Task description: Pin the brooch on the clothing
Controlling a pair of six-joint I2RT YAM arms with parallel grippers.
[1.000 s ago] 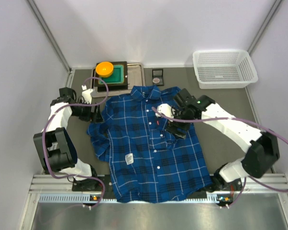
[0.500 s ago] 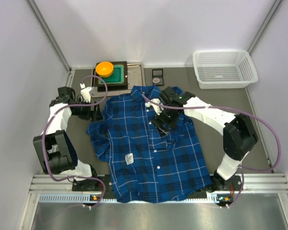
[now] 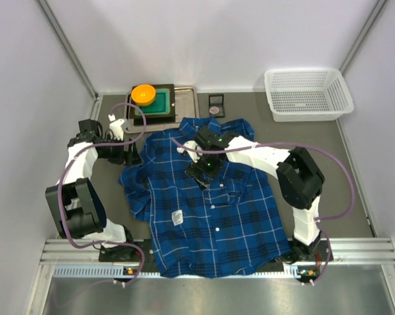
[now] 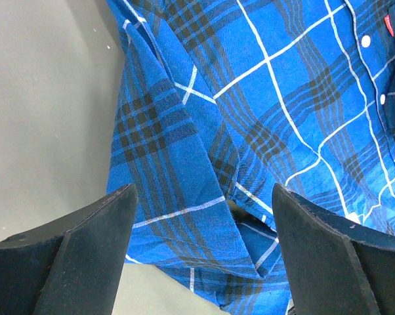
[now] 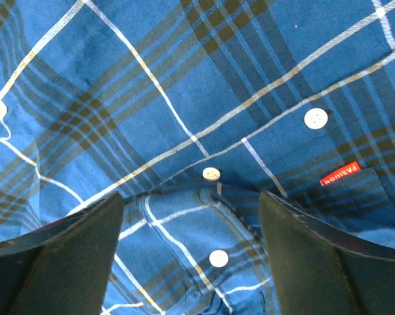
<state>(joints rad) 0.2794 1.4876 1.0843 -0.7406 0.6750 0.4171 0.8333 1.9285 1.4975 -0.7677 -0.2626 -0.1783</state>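
Top external: R gripper (image 3: 201, 172), jaws apart and empty, hovered over shirt (image 3: 204, 216) chest, prob. choosing pin spot; L gripper (image 3: 133, 156), also spread, by its sleeve near left edge.

We look down from above and behind the arms onto the whole table (image 3: 247, 108), with the arm bases at the bottom edge. Our left wrist view peers close past the left gripper (image 4: 204, 190) at the shirt (image 4: 283, 85) and its folded edge. The right wrist view sits closer still, over the buttons (image 5: 211, 174). All three share that shirt.
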